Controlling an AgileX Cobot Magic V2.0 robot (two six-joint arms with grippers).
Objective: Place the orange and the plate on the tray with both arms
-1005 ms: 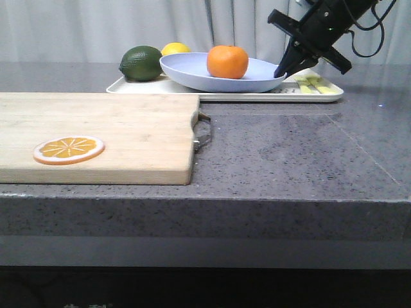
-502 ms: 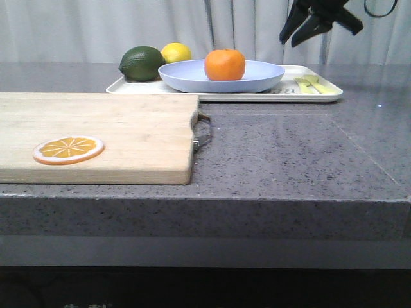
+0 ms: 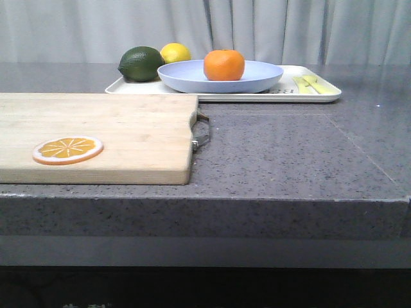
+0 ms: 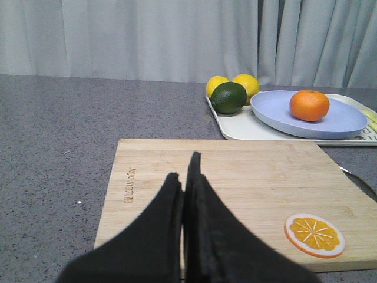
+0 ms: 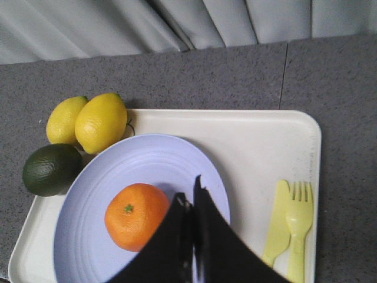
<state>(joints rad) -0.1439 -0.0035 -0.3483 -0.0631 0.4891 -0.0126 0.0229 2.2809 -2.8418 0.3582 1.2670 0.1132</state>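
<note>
The orange (image 3: 224, 65) sits in the pale blue-lavender plate (image 3: 257, 78), which lies flat on the cream-white tray (image 3: 282, 96) at the back of the table. They also show in the right wrist view: orange (image 5: 135, 215), plate (image 5: 147, 162), tray (image 5: 259, 147), and in the left wrist view: orange (image 4: 309, 105), plate (image 4: 330, 121). My right gripper (image 5: 189, 190) is shut and empty, high above the plate. My left gripper (image 4: 184, 171) is shut and empty over the wooden cutting board (image 4: 247, 171). Neither gripper shows in the front view.
A dark green avocado (image 3: 141, 63) and lemons (image 5: 101, 122) lie on the tray's left end. A yellow knife and fork (image 5: 294, 221) lie on its right end. An orange slice disc (image 3: 68, 149) rests on the cutting board (image 3: 128, 128).
My right gripper has let go of the plate's right rim, risen and left the front view. The plate has settled flat on the tray with the orange in it.
</note>
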